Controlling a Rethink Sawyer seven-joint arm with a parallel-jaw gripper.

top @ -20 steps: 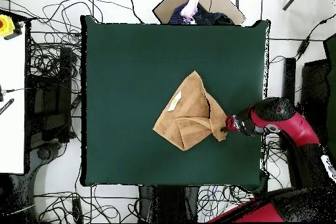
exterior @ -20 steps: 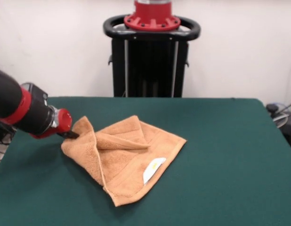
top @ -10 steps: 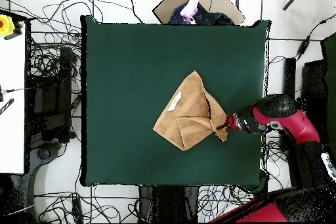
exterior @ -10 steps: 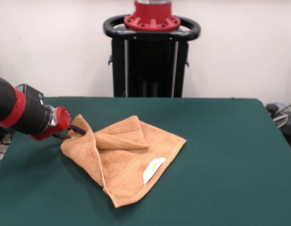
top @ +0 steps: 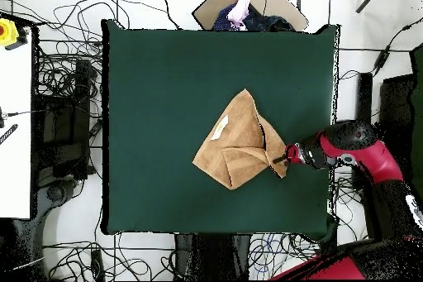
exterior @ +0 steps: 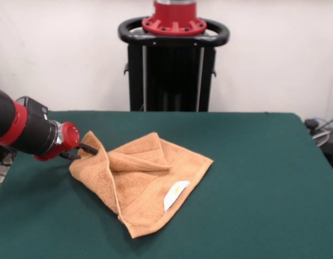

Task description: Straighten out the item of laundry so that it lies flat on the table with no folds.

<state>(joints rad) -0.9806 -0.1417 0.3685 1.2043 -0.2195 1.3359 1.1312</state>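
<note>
The towel (exterior: 142, 181) lies a little off the middle of the green tabletop (exterior: 252, 178), still rumpled. From across the table it reads as a rough diamond with one flap folded back over its upper part, making a raised crease that runs across it. A woven band follows the lower edge, and a small white tag (exterior: 175, 195) sits on the edge facing the camera, on the right-hand side of the cloth. The corner nearest the arm stands up off the surface in a peak rather than lying flat.

The red and black arm (exterior: 21, 129) reaches in low from the left side of the front view, slanting down toward the tabletop. Its end effector (exterior: 84, 150) is right at that lifted corner, with dark fingers (exterior: 87, 147) touching the cloth's edge. They are spread open against the fabric, not pinched on it.

From overhead, the towel (top: 238, 141) sits right of the tabletop's (top: 157, 88) centre, and the end effector (top: 281, 158) meets its right-hand corner, the arm (top: 355, 150) stretching in across the right edge. The black pedestal (exterior: 172, 70) stands behind the far edge.
</note>
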